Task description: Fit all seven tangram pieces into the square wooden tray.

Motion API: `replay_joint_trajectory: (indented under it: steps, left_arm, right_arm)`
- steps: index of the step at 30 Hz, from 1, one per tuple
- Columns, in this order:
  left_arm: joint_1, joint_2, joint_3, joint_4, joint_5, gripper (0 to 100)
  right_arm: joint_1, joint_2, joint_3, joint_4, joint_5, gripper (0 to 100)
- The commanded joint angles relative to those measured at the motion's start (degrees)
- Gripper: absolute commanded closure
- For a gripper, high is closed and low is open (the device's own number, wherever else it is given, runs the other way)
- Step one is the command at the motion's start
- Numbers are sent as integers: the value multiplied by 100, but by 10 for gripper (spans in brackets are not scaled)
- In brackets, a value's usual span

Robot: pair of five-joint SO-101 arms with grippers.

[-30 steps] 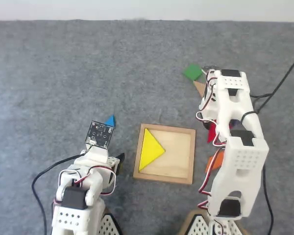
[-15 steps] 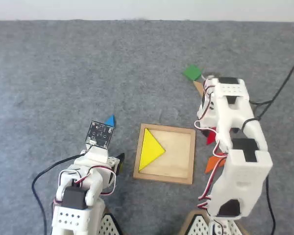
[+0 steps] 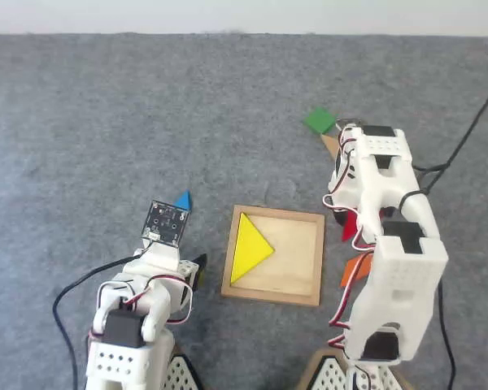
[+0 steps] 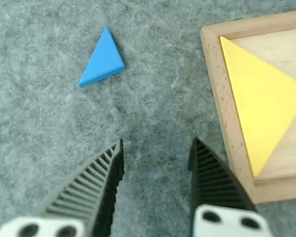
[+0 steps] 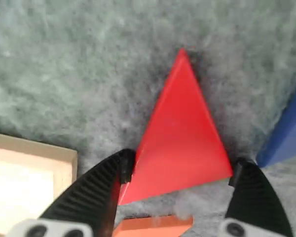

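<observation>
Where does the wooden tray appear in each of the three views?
High view: wooden tray in the picture's middle, slightly low.
Left wrist view: its rim beside the left gripper.
Right wrist view: one corner beside the right gripper.
Landmark: yellow triangle inside it, high and left wrist; red triangle beside it, high and right wrist.

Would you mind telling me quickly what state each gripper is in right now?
Left gripper: open, holding nothing.
Right gripper: open, straddling the red triangle, not closed on it.
</observation>
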Motion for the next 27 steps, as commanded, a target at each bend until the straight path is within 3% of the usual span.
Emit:
replay_joint_trajectory:
  steps: [1, 6, 11, 24, 27]
  left_arm:
    - [26, -44, -40, -26, -9, 793]
    - [26, -44, -40, -26, -9, 793]
    - [26, -44, -40, -26, -9, 793]
    - [26, -44, -40, -26, -9, 793]
    - [26, -44, -40, -26, -9, 793]
  right_arm:
    - [-75, -13, -176, -4, -79, 745]
    - [-127, -1068, -141, 303, -88, 745]
    - [-620, -1974, -132, 716, -246, 745]
    - [-2202, -2264, 193, 813, -589, 745]
    - [-2097, -2396, 237, 840, -475, 744]
